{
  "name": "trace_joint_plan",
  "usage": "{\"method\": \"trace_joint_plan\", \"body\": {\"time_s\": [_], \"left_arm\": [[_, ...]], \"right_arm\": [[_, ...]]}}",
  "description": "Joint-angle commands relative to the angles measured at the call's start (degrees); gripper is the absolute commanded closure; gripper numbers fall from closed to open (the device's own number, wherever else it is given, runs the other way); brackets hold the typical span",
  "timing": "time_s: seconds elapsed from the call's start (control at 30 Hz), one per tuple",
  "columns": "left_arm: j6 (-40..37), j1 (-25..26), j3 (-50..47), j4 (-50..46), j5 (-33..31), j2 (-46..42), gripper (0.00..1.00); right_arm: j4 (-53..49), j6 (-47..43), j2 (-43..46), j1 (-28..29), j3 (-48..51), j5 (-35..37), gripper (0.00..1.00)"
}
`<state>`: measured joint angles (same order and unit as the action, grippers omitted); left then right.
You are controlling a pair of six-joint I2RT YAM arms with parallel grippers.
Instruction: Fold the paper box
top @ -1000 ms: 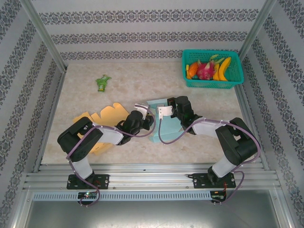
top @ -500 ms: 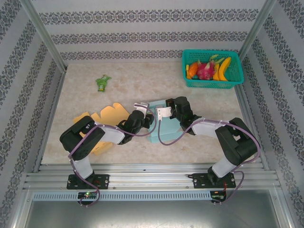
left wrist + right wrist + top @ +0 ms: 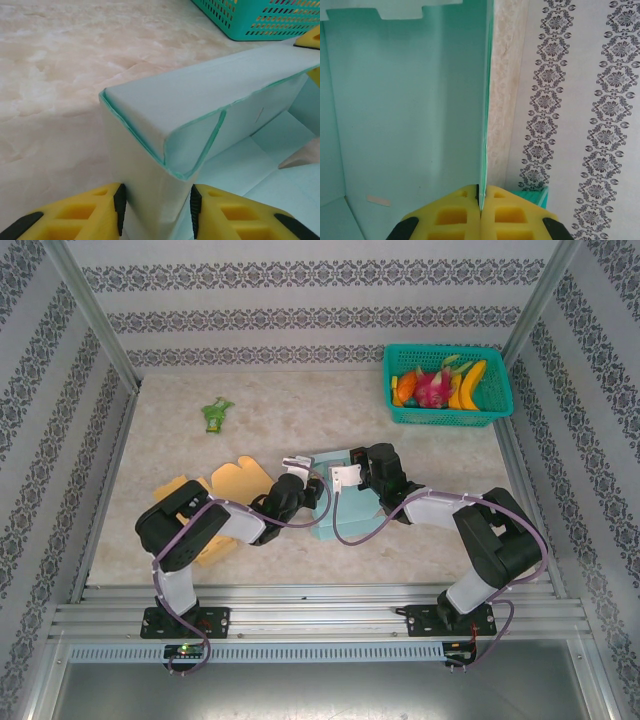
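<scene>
Overhead view looks down; wrist views closely share the box (image 3: 200,100).

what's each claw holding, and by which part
The right claw pinches the paper box by a thin wall edge; the left claw is still closing around its folded corner.

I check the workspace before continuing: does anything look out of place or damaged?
Nothing looks spilled or torn. On the paper box, a corner flap gapes, not yet flat. A small green item lies alone, away from the fruit basket.

Walled tabletop enclosure
Patterned white walls (image 3: 320,315) with grey floral bands enclosed three sides of a beige marbled table (image 3: 290,405); aluminium posts (image 3: 90,310) rose at the back corners.
</scene>
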<state>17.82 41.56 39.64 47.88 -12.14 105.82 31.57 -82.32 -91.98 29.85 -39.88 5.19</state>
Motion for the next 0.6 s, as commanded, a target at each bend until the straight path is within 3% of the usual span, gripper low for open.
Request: {"method": "trace_joint_plan", "body": {"time_s": [0.0, 0.27, 0.57], "left_arm": [[-2.00, 0.45, 1.20, 4.78, 0.59, 2.18, 0.60], [-2.68, 1.14, 2.82, 5.51, -5.34, 5.31, 0.65], [-0.25, 1.94, 5.58, -0.71, -19.34, 6.37, 0.85]], "right_arm": [[-1.62, 0.70, -0.65, 1.35, 1.29, -4.15, 1.00], [-1.02, 1.12, -1.70, 1.42, 1.47, -3.88, 1.00], [-0.37, 1.29, -2.41, 1.33, 1.56, -3.27, 1.00]]}}
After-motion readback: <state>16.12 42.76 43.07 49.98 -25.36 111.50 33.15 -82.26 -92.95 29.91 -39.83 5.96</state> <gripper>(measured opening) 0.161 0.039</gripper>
